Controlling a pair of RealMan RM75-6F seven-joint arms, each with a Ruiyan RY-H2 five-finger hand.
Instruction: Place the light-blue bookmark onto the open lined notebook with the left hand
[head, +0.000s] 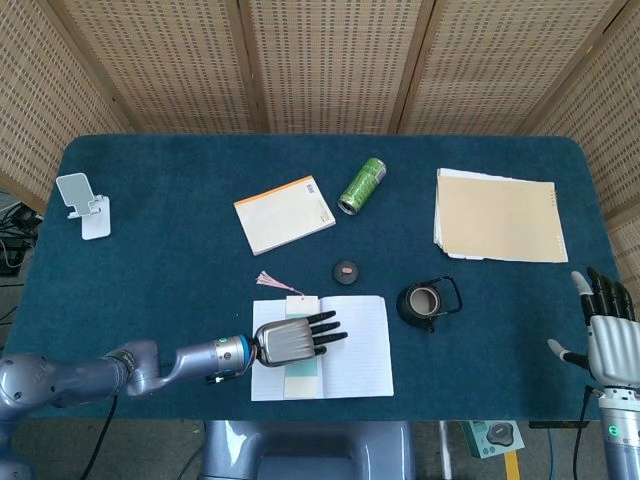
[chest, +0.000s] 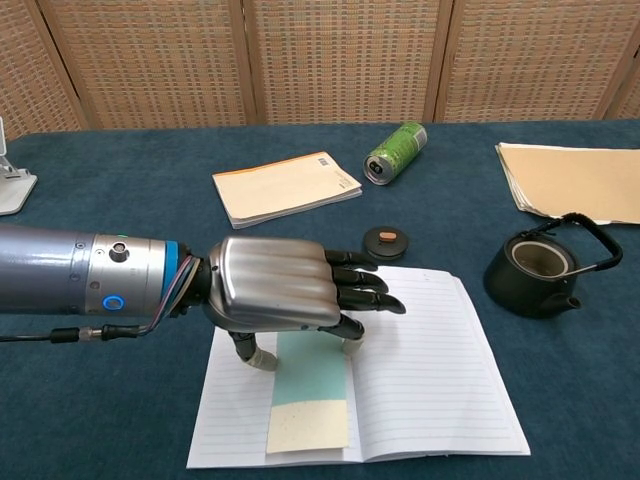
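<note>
Left hand (chest: 285, 296), ribbed metal back, pinched the flat light-blue bookmark (chest: 312, 402) over the left page of the lined notebook (chest: 440, 370). Right hand (head: 608, 340): fingers spread, holding nothing.

Rectangular table (head: 180, 270) with rounded corners, covered in dark teal, carpet-like cloth. Behind it stands a folding screen (head: 330, 60) of woven, rattan-like panels set in light wooden frames; the panels angle forward at both ends, enclosing the table on three sides. In the head view, a grey floor (head: 30, 225) shows beyond the table's left edge, with dark cables (head: 12, 245) lying on it. Lighting is even and diffuse, without strong shadows.
</note>
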